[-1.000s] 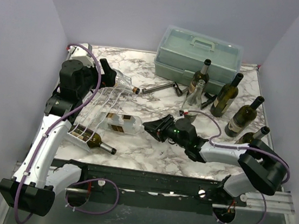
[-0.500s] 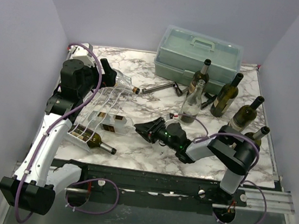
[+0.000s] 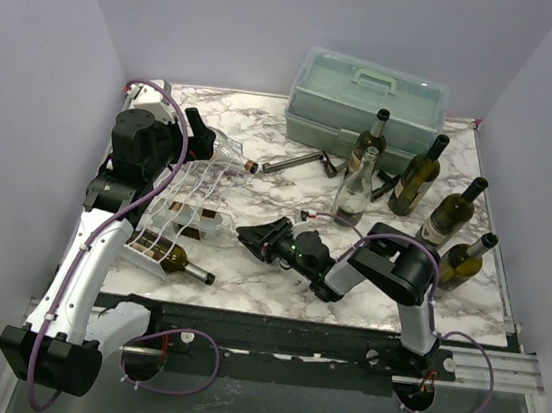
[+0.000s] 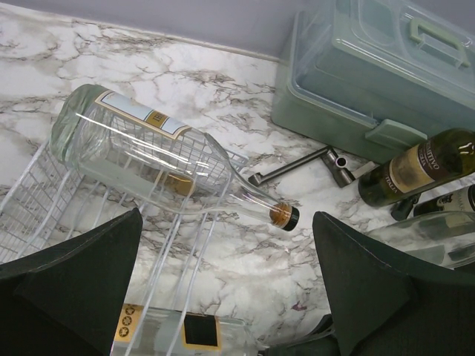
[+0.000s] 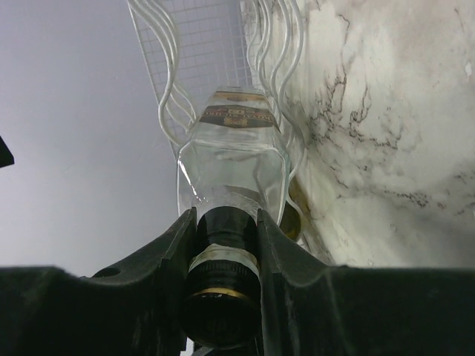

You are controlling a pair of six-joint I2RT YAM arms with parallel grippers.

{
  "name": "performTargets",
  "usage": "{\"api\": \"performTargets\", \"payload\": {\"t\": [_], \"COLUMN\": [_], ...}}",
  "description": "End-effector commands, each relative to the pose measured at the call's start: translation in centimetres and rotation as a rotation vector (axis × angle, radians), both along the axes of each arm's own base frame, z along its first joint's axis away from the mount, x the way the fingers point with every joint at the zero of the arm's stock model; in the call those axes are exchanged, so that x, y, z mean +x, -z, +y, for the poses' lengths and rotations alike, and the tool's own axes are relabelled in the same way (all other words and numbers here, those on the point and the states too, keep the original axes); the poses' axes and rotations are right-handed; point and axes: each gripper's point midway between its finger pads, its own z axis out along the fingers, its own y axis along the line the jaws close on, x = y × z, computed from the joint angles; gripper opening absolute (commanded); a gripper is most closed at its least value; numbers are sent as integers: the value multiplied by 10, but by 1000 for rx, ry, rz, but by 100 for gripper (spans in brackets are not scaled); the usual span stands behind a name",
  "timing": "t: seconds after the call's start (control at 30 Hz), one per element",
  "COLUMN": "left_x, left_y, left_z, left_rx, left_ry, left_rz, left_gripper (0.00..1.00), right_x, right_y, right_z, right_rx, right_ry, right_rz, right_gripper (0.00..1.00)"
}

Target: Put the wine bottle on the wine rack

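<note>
The wine rack (image 3: pixel 180 205) is a white wire frame standing upright at the table's left. My right gripper (image 3: pixel 252 236) is shut on the black-capped neck (image 5: pixel 226 252) of a clear square wine bottle (image 3: pixel 201 223). The bottle lies on its side with its body (image 5: pixel 234 163) under the rack's top wavy row (image 5: pixel 215 44). A clear round bottle (image 3: pixel 225 147) rests across the rack's far end, and a dark bottle (image 3: pixel 174 259) across its near end. My left gripper (image 3: pixel 196 134) hangs open above the clear round bottle (image 4: pixel 148 152), holding nothing.
A pale green toolbox (image 3: pixel 366 102) stands at the back. Several wine bottles stand upright on the right, among them a clear one (image 3: pixel 353 191) and dark ones (image 3: pixel 418 179) (image 3: pixel 451 216) (image 3: pixel 463 262). A metal opener (image 3: pixel 297 162) lies between the rack and the bottles.
My right gripper has moved left with the clear square bottle, sliding its body further onto the rack, and the right arm's elbow has swung left. The left arm has not moved.
</note>
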Motion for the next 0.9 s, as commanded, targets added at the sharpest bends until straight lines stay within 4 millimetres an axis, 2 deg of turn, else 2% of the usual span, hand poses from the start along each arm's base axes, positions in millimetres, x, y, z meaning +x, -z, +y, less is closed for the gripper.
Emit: {"api": "performTargets", "payload": {"t": [0.0,0.4,0.87], "left_x": [4,3,3], "left_y": [1,-1,-2], "left_z": [5,8,10], "left_rx": [-3,8,10], "left_ry": [-23,-33,-37], "left_rz": [-9,-17,-23], "left_gripper": [99,99,98], "right_x": [10,18,24], "right_y": [-114,-109,-84], "right_z": [9,39,48], "right_rx": [399,471,497], "right_ry": [34,40,79], "right_rz": [-161,-155,-127], "right_gripper": [1,1,1]}}
